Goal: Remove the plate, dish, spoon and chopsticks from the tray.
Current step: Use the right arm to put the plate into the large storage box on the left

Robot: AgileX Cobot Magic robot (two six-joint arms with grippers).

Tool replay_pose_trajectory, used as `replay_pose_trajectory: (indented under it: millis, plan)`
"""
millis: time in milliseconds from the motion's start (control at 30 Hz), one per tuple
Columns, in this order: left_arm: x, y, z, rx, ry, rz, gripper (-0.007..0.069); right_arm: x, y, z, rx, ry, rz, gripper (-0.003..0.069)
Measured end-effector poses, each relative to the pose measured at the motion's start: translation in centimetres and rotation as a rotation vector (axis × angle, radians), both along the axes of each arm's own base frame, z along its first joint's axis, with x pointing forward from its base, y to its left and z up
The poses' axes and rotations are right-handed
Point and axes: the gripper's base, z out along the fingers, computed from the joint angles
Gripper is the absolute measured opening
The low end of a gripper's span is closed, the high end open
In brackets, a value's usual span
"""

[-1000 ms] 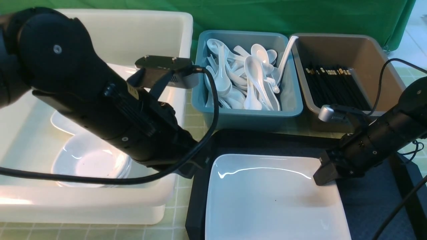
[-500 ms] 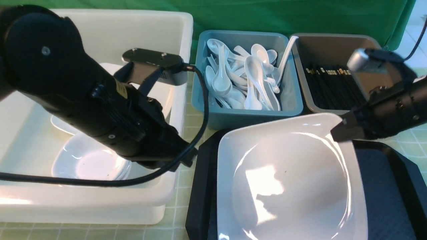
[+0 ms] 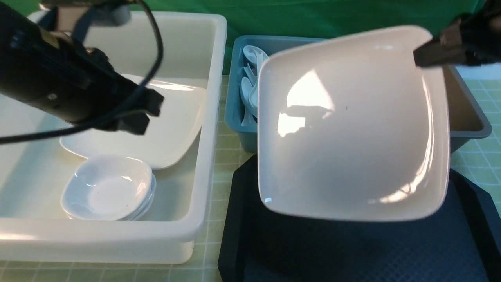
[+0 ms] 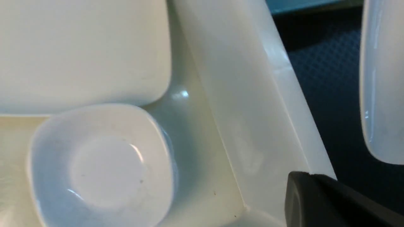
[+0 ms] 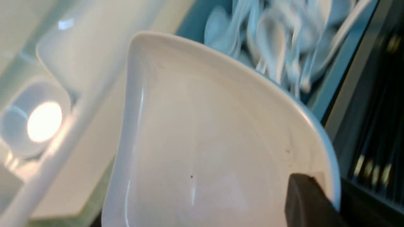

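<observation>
My right gripper: clamped on the far right corner of the plate; my right wrist view shows one finger lying over the rim
Where the plate is: in the air above the tray, touching nothing but me, tilted steeply, with its hollow face toward the front camera and its low edge over the tray
My left gripper: closed and empty, hanging over the white tub
What the move turns on: the plate hangs away from my grip, down and to my left. Its long diagonal runs from the pinched corner to the low left corner. The white tub lies further left, beyond its own right wall
Which arm is nearer: the left one is over the tub, but the right has the load. I judge the right must carry it across, low corner leading, and the left arm sits in that path
Plates, counted: two, the one I hold and a second plate lying in the white tub
Stack of small dishes: nested in the tub's near part, at least two, exact count unclear
Pile of spoons: in the teal tub, mostly hidden behind the plate, too many to count
Bundle of chopsticks: blurred dark sticks in the brown tub, uncountable
On the tray: nothing in the part I can see; the stretch behind the plate is hidden
Risk, as I judge it: a one-corner pinch on glossy ware could slip or swing
</observation>
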Motion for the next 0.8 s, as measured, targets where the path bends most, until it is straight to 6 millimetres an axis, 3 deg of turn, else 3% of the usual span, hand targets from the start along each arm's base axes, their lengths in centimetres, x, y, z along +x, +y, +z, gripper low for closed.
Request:
replay_pose_trajectory:
  millis: [167,333,400,567,800]
  plan:
    - [0.2,3.7,1.0,-0.020,-0.030,0.146,-0.0008,2.1,0.5,4.8,0.093,-0.136,-0.019,0.0019]
    - [0.5,6.7,1.1,-0.052,-0.036,0.266,-0.0008,5.5,2.4,6.5,0.232,-0.178,0.039,0.0018]
    - [0.6,7.9,1.1,-0.060,-0.042,0.310,-0.0008,7.2,4.5,6.5,0.274,-0.189,0.086,0.0018]
    - [0.5,9.4,1.1,-0.060,-0.048,0.365,-0.0008,11.2,10.1,3.6,0.331,-0.172,0.148,0.0018]
    - [0.5,9.5,1.1,-0.065,-0.048,0.370,-0.0008,14.1,17.1,-0.9,0.397,-0.184,0.155,0.0018]
